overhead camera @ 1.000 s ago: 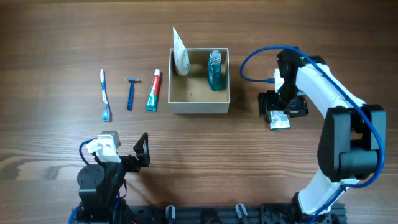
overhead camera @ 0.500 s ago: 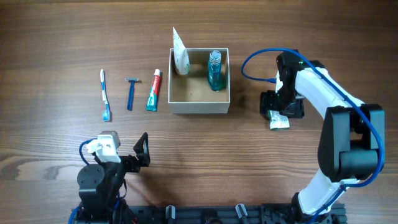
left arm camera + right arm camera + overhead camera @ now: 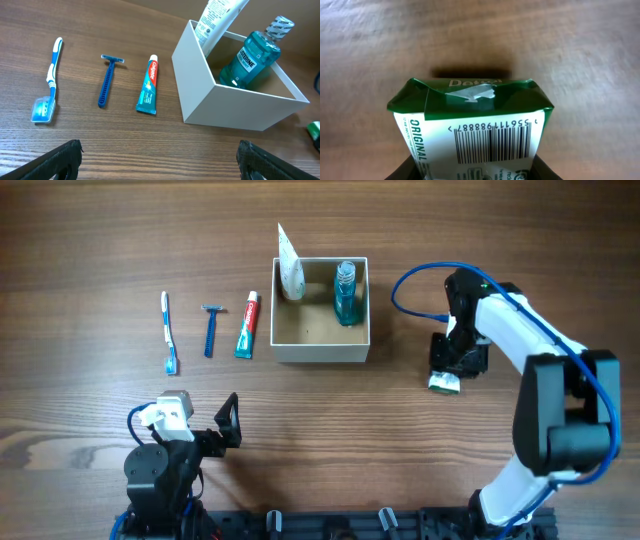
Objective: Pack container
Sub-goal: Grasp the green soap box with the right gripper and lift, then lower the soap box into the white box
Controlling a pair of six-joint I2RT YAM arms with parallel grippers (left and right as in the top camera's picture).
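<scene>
The container (image 3: 320,352), a white-walled box with a tan inside, stands at the table's middle back, also seen in the left wrist view (image 3: 235,105). In it are a blue mouthwash bottle (image 3: 345,292) and a white tube (image 3: 290,265) leaning at its left wall. To its right, my right gripper (image 3: 455,365) is shut on a green and white soap packet (image 3: 446,382) low over the table. The right wrist view shows both fingers pressed to the packet's (image 3: 475,130) sides. My left gripper (image 3: 160,160) stands wide open at the near left, holding nothing.
Left of the container lie a toothpaste tube (image 3: 247,326), a blue razor (image 3: 211,330) and a blue and white toothbrush (image 3: 169,332) in a row. The right arm's blue cable (image 3: 415,275) loops between arm and container.
The right gripper's jaws have narrowed from wide open onto the soap packet. The left arm has not moved.
</scene>
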